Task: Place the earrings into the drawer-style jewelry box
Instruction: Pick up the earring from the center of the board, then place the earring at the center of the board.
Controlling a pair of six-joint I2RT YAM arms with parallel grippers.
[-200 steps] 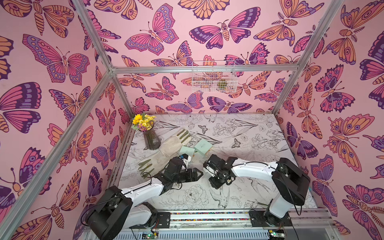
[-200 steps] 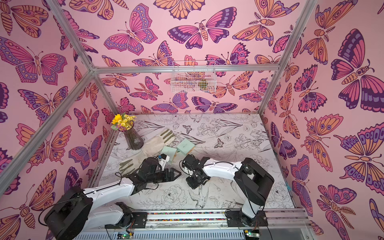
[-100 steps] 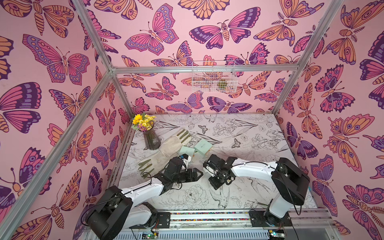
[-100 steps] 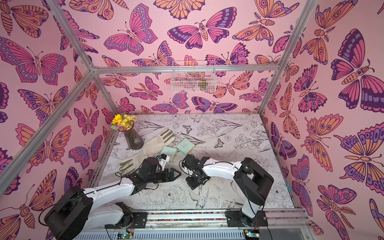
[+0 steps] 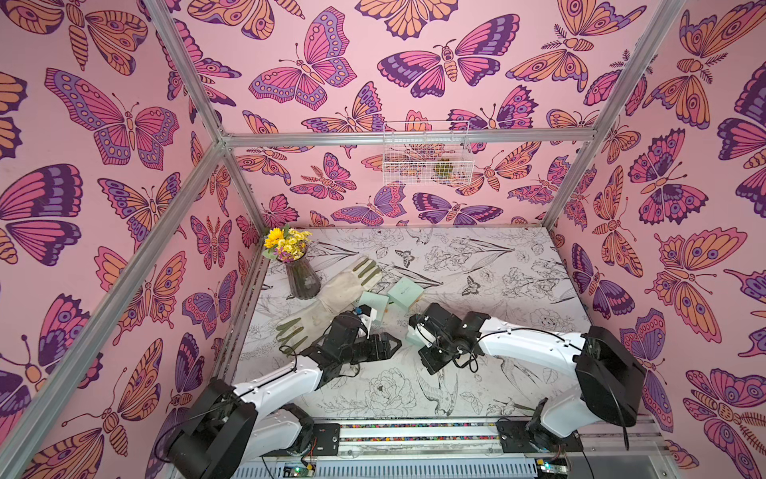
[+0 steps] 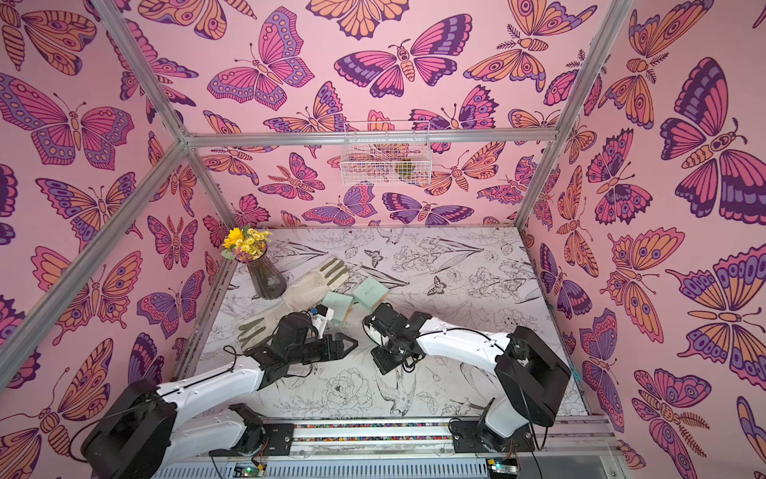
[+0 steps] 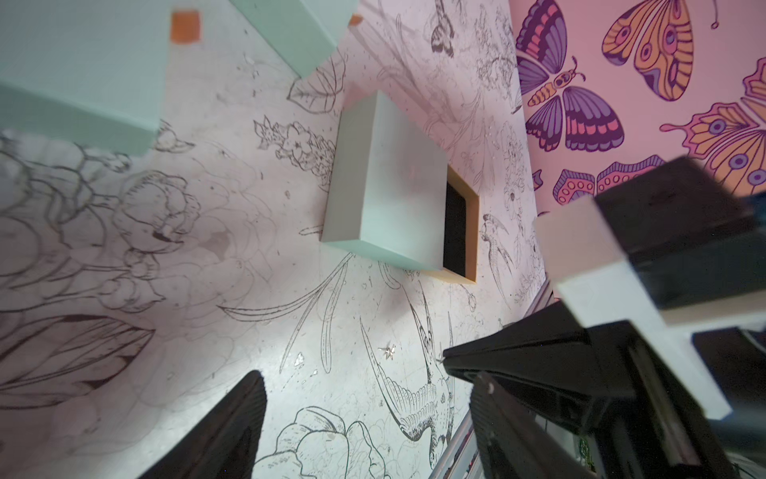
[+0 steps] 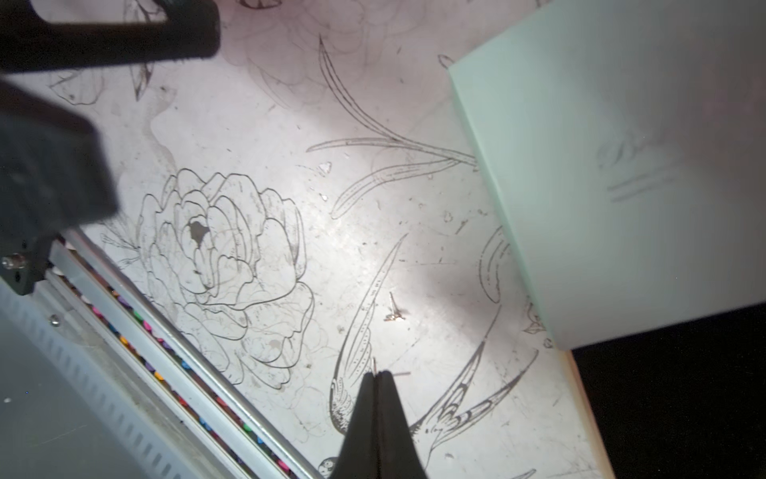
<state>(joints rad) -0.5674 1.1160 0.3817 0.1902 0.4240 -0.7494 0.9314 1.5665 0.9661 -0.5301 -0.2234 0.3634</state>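
1. Earring (image 8: 393,312): we count one, star-shaped, on the table (image 8: 269,103) near the jewelry box (image 7: 385,186).
2. Its drawer (image 7: 456,232) stands partly open, black inside.
3. We count three mint boxes (image 5: 405,292).
4. Left gripper (image 6: 350,342) spread; right gripper (image 8: 375,375) pressed together.

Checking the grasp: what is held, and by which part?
Right gripper, jaws shut, pinches an earring, apparently by its thin post; left gripper, open, holds nothing.

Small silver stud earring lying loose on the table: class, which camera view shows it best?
Right wrist view: the small silver stud earring lies sharp and well lit, post visible. The left wrist view shows it smaller, star-shaped. Both top views: too small to find.
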